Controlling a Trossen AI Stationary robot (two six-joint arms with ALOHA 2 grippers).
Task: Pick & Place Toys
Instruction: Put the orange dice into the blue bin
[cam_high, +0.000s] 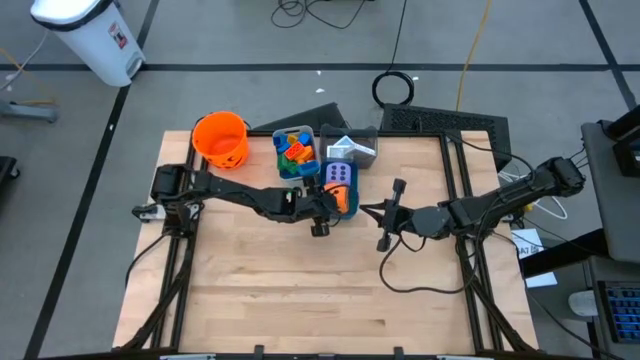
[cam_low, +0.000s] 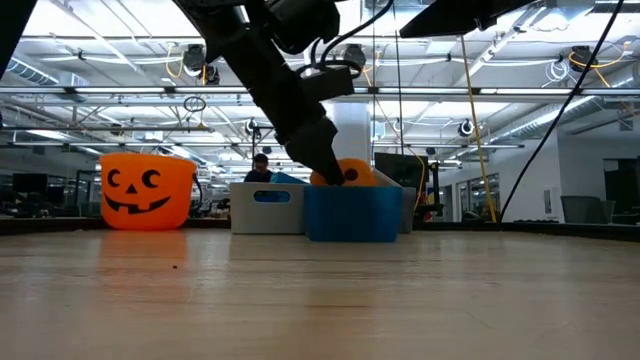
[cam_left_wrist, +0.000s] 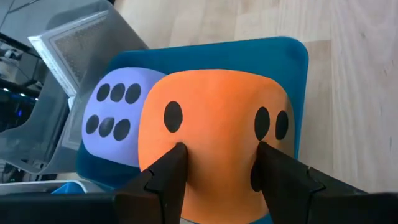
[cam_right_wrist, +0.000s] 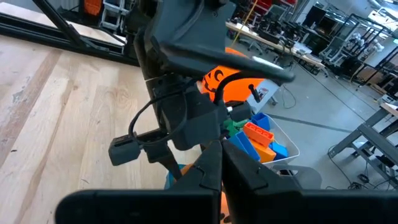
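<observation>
The left claw (cam_left_wrist: 217, 165) pinches the orange die (cam_left_wrist: 214, 134) over the blue bin (cam_high: 340, 183) beside the purple die (cam_left_wrist: 115, 121); lower it squarely before releasing, the clenched right claw (cam_high: 368, 211) waiting right.

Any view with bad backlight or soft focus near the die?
Low view: bright ceiling lights behind, so the left arm reads as a silhouette above the blue plastic bin. Left wrist view: left end effector pinching the orange dotted foam die, its fingers close and soft, die pips crisp. High view: evenly lit.
</observation>
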